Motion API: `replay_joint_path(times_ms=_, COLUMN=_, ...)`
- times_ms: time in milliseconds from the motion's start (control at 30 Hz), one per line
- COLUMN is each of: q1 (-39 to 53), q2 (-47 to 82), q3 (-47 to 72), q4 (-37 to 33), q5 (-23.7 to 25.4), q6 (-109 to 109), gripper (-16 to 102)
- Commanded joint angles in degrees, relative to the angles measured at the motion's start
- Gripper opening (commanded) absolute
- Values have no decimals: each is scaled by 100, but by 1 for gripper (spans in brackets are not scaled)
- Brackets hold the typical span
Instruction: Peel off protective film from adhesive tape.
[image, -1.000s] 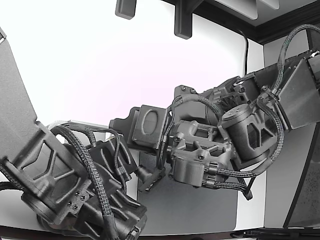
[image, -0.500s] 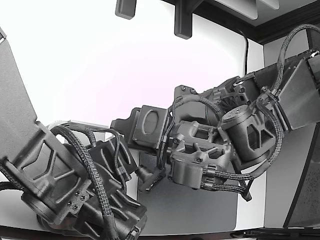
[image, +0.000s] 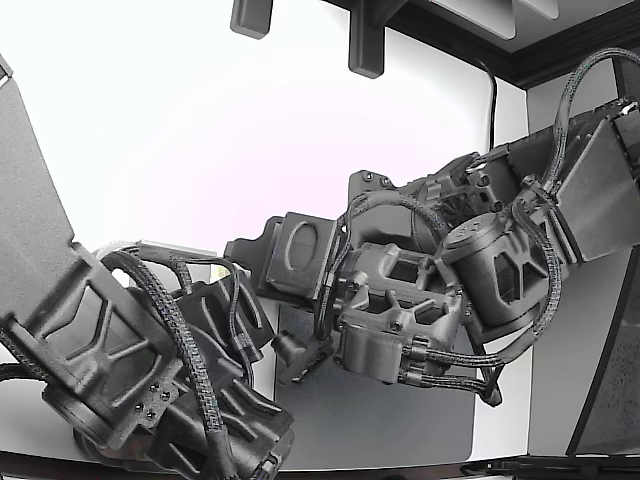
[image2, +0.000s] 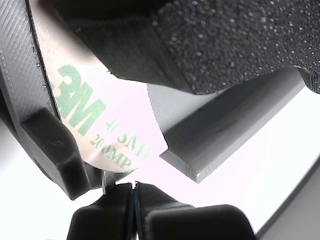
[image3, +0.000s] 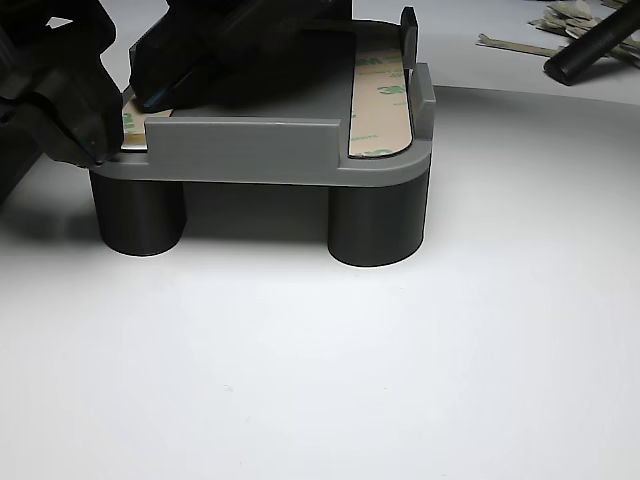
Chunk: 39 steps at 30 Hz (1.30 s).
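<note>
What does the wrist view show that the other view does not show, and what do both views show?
Only the wrist view shows the printed text on the protective film up close, with the gripper tips pressed together at its rounded end. Only the other view shows the whole grey fixture on its dark round legs, a second film strip, and peeled scraps on the table. Both show the film lying in the fixture.

Pale beige adhesive-tape liner strip (image2: 100, 125): green "3M" logo, below it fainter green "200MP". Second beige strip in grey plastic fixture (image3: 381, 100): green print, too small to read.
</note>
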Motion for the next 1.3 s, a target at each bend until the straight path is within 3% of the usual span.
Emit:
replay_joint_path(times_ms=0, q1=-26, q2=79, q3=-211, q4=0, q5=26, q6=9, gripper=-11)
replay_joint_path(times_ms=1267, q1=53, q2=-26, q3=-404, q4=193, q5=185, q6=9, gripper=-11)
